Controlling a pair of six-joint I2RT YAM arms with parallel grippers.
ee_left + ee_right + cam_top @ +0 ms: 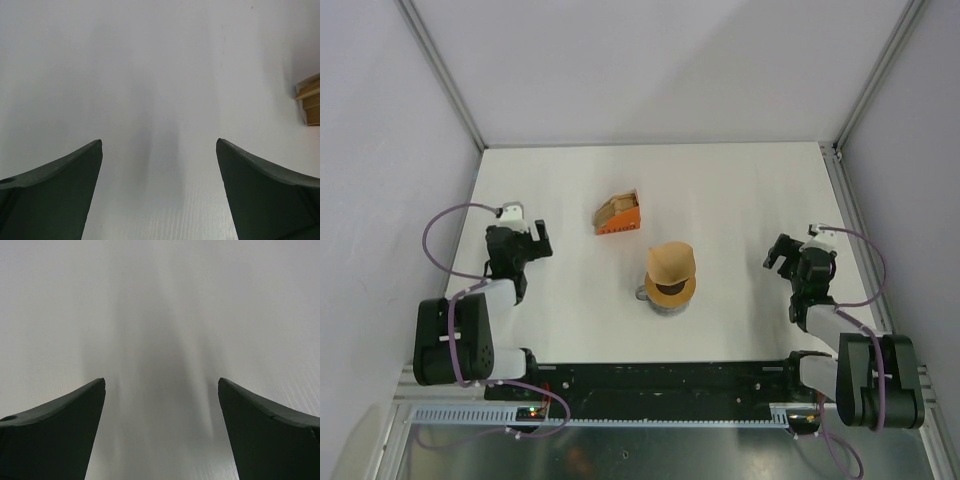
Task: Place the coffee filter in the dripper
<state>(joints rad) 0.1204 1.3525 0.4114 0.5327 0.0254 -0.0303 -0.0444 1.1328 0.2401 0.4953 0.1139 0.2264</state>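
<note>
Left gripper (534,241) and right gripper (781,254) hover over the desk (740,190) toward its side edges, fingers wide apart, holding nothing. Mid-desk, the coffee filter (671,261) rests on a grey cup's (667,298) far rim; an orange box (619,214) lies beyond.

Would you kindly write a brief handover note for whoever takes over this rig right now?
Left claw: open, empty, above the table. Right claw: open, empty too.
Coffee filter: mid-table, at the far side of the grey cup, overlapping its ring top.
Dripper: no blue cone identifiable in any view; possibly hidden under the filter.
Done: unconfirmed. Left: check whether the filter is seated; if not, seat it.
</note>
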